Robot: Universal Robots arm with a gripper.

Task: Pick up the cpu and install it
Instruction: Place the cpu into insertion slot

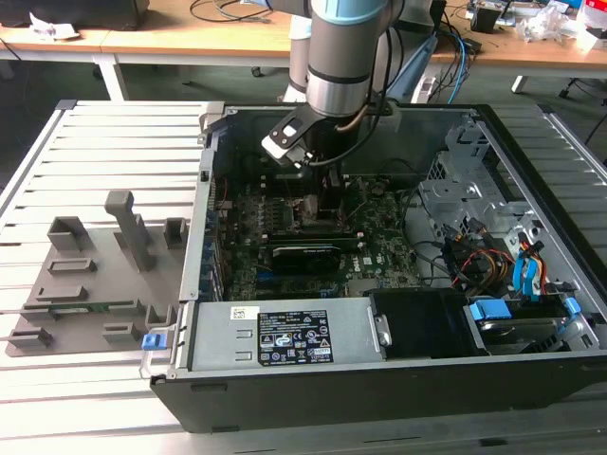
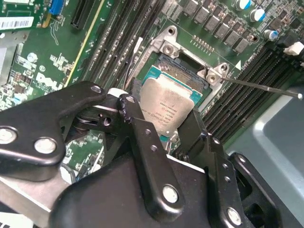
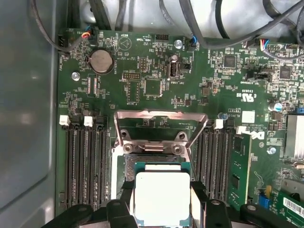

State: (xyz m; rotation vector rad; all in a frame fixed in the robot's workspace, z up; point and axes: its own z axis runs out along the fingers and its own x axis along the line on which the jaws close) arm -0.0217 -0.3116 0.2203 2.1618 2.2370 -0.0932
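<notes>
The cpu (image 3: 161, 194) is a small square chip with a pale silver top, and it sits between my gripper's black fingers (image 3: 124, 202). My gripper (image 3: 161, 205) is shut on the cpu's two opposite edges. In the second wrist view the cpu (image 2: 170, 107) hangs slightly tilted just over the open socket (image 2: 183, 71), and the cpu's own teal rim shows around its silver top. The socket's metal load plate (image 3: 160, 124) stands flipped open beyond it. In the exterior view my gripper (image 1: 320, 204) is lowered into the computer case over the motherboard (image 1: 285, 256).
Black memory slots (image 3: 85, 166) flank the socket, and a green memory stick (image 3: 236, 164) stands in one. A thin socket lever (image 2: 266, 88) sticks out. The case walls (image 1: 204, 190), power supply (image 1: 285, 336) and drive cables (image 1: 474, 261) surround the board. A grey parts fixture (image 1: 90, 284) lies outside.
</notes>
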